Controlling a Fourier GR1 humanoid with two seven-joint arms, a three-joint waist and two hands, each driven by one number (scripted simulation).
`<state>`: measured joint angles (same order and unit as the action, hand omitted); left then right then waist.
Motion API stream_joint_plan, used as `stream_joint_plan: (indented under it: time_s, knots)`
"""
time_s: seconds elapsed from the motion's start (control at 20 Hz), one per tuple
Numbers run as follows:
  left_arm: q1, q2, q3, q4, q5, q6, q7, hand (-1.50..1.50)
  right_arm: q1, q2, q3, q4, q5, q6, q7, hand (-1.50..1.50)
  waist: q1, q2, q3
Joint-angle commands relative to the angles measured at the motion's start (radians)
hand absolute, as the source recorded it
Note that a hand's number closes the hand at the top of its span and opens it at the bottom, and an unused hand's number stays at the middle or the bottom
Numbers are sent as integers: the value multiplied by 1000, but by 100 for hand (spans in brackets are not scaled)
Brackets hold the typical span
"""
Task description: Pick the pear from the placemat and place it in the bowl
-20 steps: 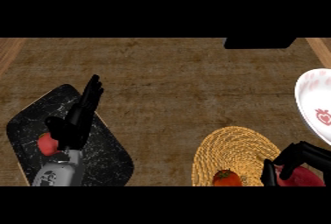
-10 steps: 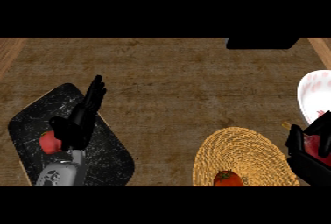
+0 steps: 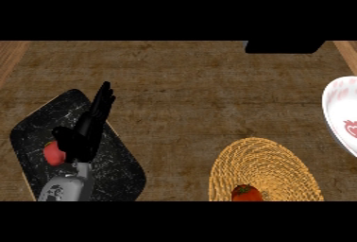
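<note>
The tomato [image 3: 245, 193], a red-orange fruit with a small green top, sits at the near edge of the woven placemat [image 3: 268, 160], cut by the view's lower border and untouched. The white bowl [image 3: 342, 113] lies well apart, up at the right edge of the surface [image 3: 188, 85].

The right hand, which half a second ago showed at the right edge between placemat and bowl, and a second ago held the pear just beside the tomato, has gone out of view. It appears to have left without the fruit, so the pick is not yet done and a fresh approach seems needed.

The left hand [image 3: 87, 130] rests over the dark tray [image 3: 42, 123] at the left as before, fingers straight, released, grasping nothing. A red item [image 3: 53, 153] lies beside it.
</note>
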<state>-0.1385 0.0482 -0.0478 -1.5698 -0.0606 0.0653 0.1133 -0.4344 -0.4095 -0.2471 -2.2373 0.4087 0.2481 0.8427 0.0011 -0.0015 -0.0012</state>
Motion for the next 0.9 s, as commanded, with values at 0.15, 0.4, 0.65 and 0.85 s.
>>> stream_joint_plan:
  time_s: [0.15,0.4,0.65,0.85]
  knots:
    - [-50,0,21,49,-5,10,0,0,-10,-131,-55,193,99,31,-98,150,1,4,1]
    - [-38,29,41,15,25,-26,15,0,43,-224,-97,436,177,-6,-351,150,7,5,2]
    - [53,-13,-16,17,-16,-11,-68,0,168,-217,-181,548,200,-101,-507,150,-3,3,2]
    - [21,0,-23,-58,-30,-3,20,0,96,-248,-169,811,254,-187,-654,150,11,4,2]
